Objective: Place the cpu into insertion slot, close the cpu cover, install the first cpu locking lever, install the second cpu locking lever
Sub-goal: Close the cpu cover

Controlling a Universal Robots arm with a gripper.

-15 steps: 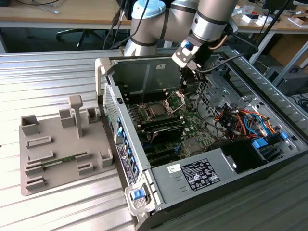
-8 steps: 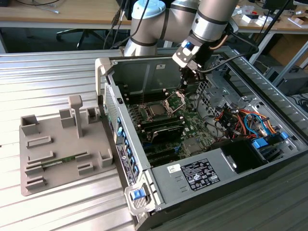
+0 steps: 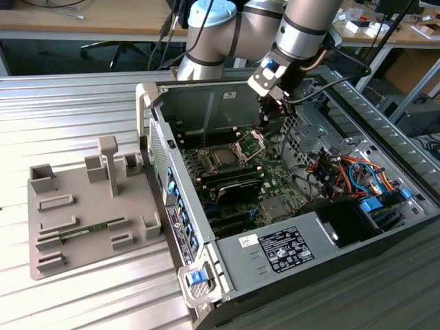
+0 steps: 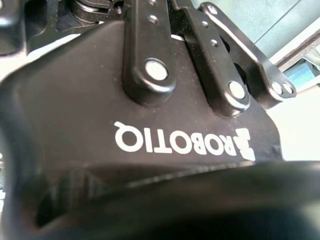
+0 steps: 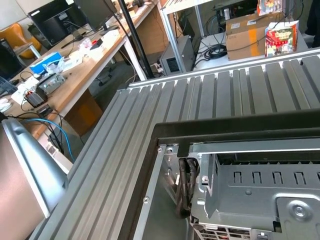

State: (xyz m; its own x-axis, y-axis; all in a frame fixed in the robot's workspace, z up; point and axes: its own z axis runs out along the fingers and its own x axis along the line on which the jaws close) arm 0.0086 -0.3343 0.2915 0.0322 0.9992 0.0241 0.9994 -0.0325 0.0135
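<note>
- Open PC case (image 3: 172, 206) lies on a ribbed metal tabletop (image 3: 69, 103); robot arm reaches in from the far side.
- Gripper (image 3: 265, 124) hangs close above the cpu cover (image 3: 251, 143). It's shut; can't tell if they touch.
- Cpu cover stands tilted up at the exterior view's right of the insertion slot (image 3: 210, 159).
- Cpu (image 3: 223, 158), a silvery square, sits in the slot, w/ green board around.
- Grey fixture tray (image 3: 82, 206) sits at the exterior view's left of the case.

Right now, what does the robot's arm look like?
The arm is silvery-grey tubes with pale blue joint caps and a black cable looping beside it. The gripper is matte black; in the second wrist view it shows white lettering and hinged bars with silver pins.
</note>
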